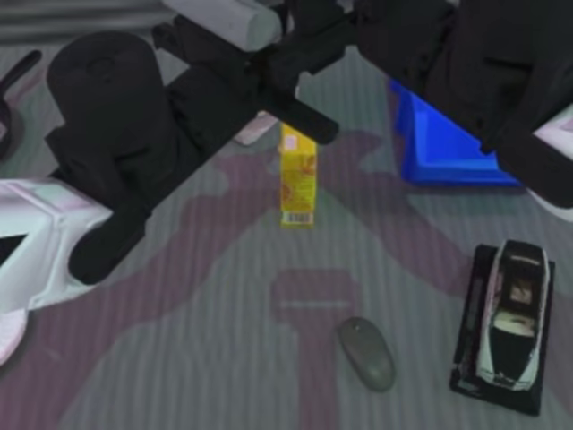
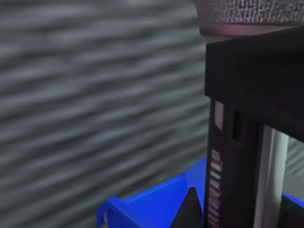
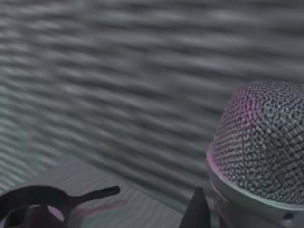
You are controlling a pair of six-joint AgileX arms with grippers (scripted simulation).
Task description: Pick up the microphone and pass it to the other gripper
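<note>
Both grippers meet at your table's twelve o'clock above the yellow carton (image 1: 298,186); microphone (image 3: 259,156) sits between them, seemingly clamped by the left gripper (image 1: 285,67); right gripper's (image 1: 363,40) grip unclear.

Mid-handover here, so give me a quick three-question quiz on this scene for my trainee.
1. True or false: the yellow carton stands inside the blue bin.
2. Which side of the table holds the toy car? A) left B) right
3. Fill in: the right wrist view shows the microphone by its mesh ____, close up, where the left claw and right claw meet beyond the carton.

Key: 1 false, the carton stands on the table, left of the bin. 2 B. 3 head.
</note>
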